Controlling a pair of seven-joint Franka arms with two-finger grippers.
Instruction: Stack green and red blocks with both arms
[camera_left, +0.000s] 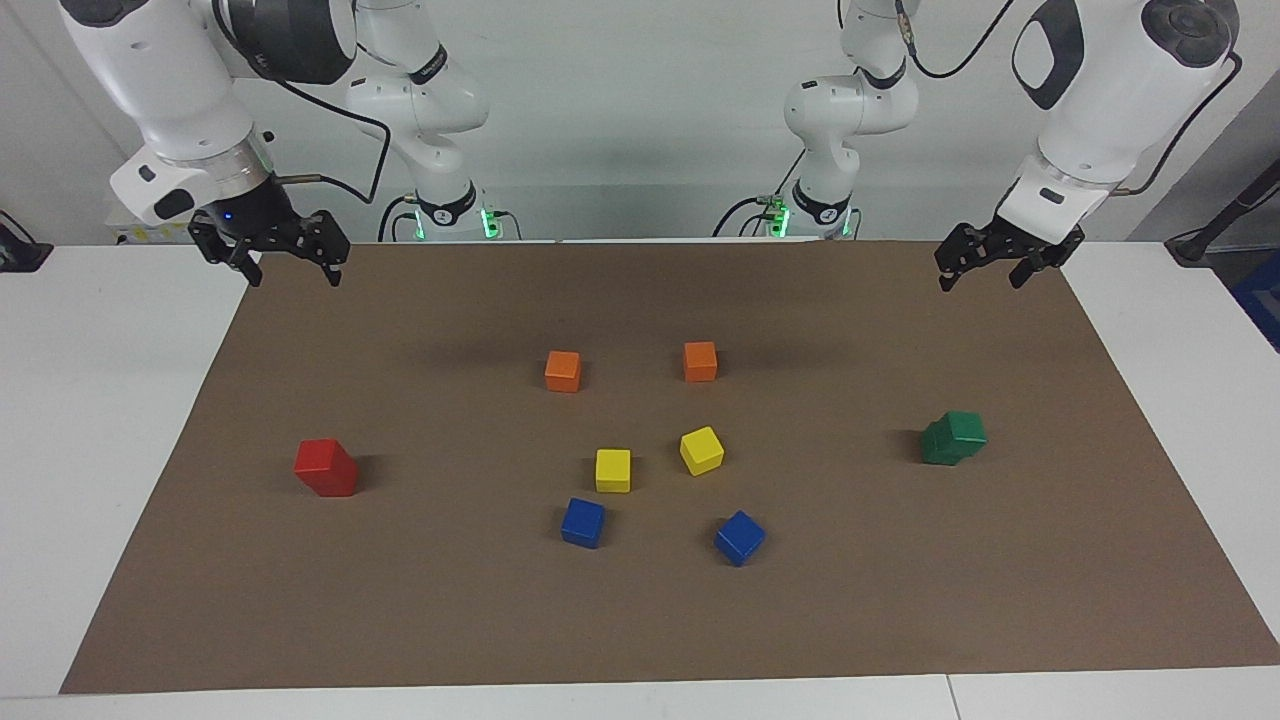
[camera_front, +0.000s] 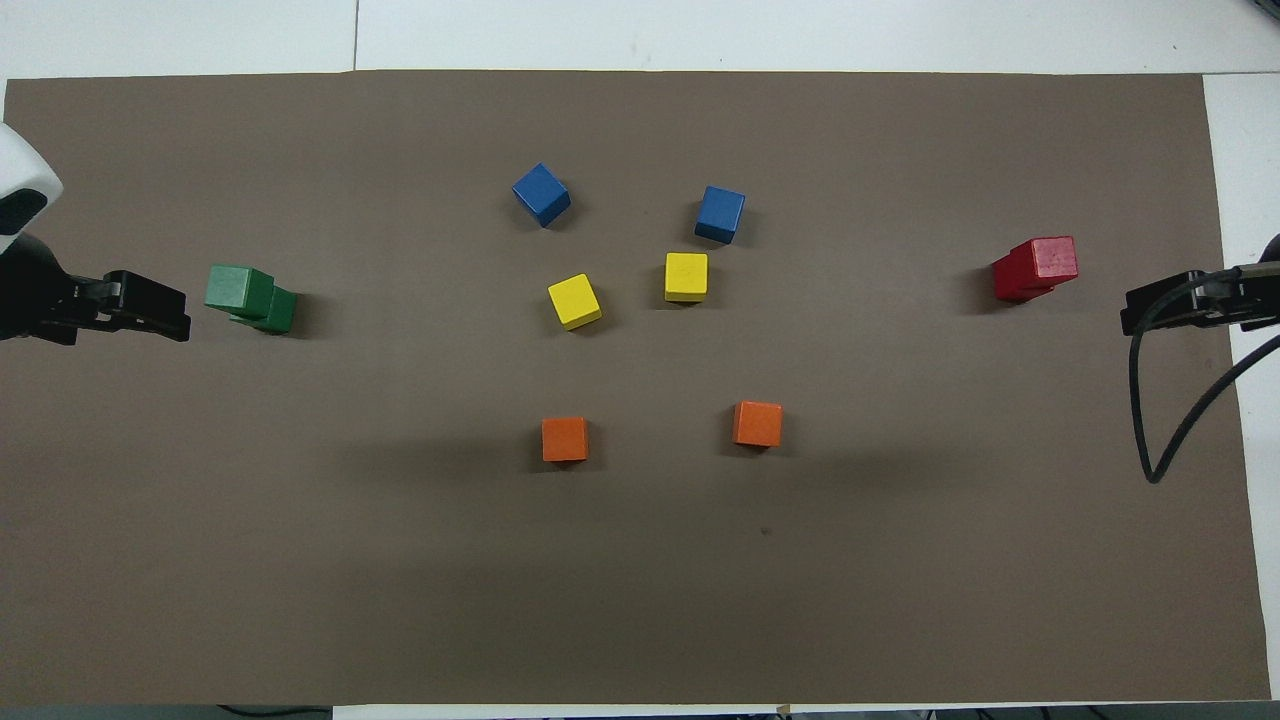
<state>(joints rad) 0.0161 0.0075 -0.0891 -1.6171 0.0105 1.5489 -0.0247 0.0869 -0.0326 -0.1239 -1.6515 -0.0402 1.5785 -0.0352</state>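
Two green blocks stand as a skewed stack of two on the brown mat, toward the left arm's end. Two red blocks form a similar offset stack toward the right arm's end. My left gripper hangs open and empty in the air over the mat's edge near its stack, apart from it. My right gripper hangs open and empty over the mat's edge on its own side, clear of the red stack.
In the middle of the brown mat lie two orange cubes, nearest the robots, then two yellow cubes, and two blue cubes farthest away. White table surrounds the mat.
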